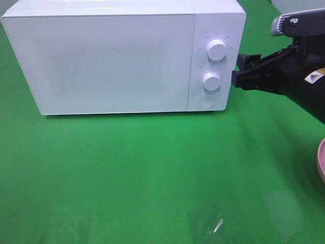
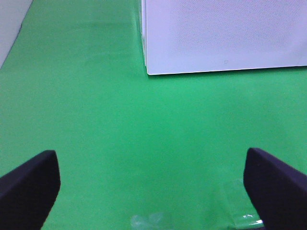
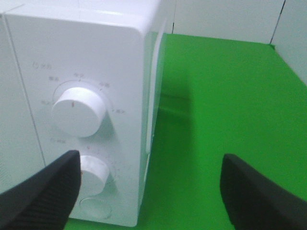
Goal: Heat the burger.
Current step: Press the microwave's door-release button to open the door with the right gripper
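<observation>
The burger shows in no view. The white microwave (image 1: 111, 56), door shut, stands on the green cloth (image 1: 152, 173). The right gripper (image 1: 236, 71), jaws spread and empty, is just beside the lower knob (image 1: 211, 81). The left gripper (image 2: 149, 155), jaws spread and empty, is above the cloth. A pink plate (image 1: 321, 161) rim shows at the far right.

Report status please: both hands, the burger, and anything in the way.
Left hand open, empty, over table. Right hand open beside microwave knobs. Burger not in view. Microwave door shut.
</observation>
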### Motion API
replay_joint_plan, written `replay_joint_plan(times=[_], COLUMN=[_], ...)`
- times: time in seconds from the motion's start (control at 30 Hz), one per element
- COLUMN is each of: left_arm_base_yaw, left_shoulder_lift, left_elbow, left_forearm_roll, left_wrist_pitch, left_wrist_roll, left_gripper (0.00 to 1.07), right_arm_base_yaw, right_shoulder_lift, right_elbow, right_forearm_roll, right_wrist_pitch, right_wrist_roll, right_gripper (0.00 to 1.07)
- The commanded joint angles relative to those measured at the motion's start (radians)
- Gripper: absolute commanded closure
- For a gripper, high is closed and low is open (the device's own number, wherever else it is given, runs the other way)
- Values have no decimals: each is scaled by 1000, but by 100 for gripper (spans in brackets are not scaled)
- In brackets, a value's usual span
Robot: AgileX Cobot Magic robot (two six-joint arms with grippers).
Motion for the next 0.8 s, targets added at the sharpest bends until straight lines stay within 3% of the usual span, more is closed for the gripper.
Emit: replay_joint_plan(times=[0.03, 0.37, 0.8], left_arm_base_yaw=[-2, -2, -2], left_shoulder_lift=[-16, -16, -16], left_elbow=[3, 3, 3], left_forearm_roll=[-10, -10, -10], left_wrist_pitch=[-10, -10, -10], left_wrist_roll=[-3, -3, -3], left_gripper=[9, 9, 9], right_arm_base_yaw=[34, 161, 205], right_shoulder_lift=[28, 151, 209], right_elbow=[0, 0, 0], right_forearm_roll=[44, 167, 169], right_wrist_pitch=[-32, -127, -147], right_wrist_roll=[-5, 15, 232], right_gripper=[31, 31, 34])
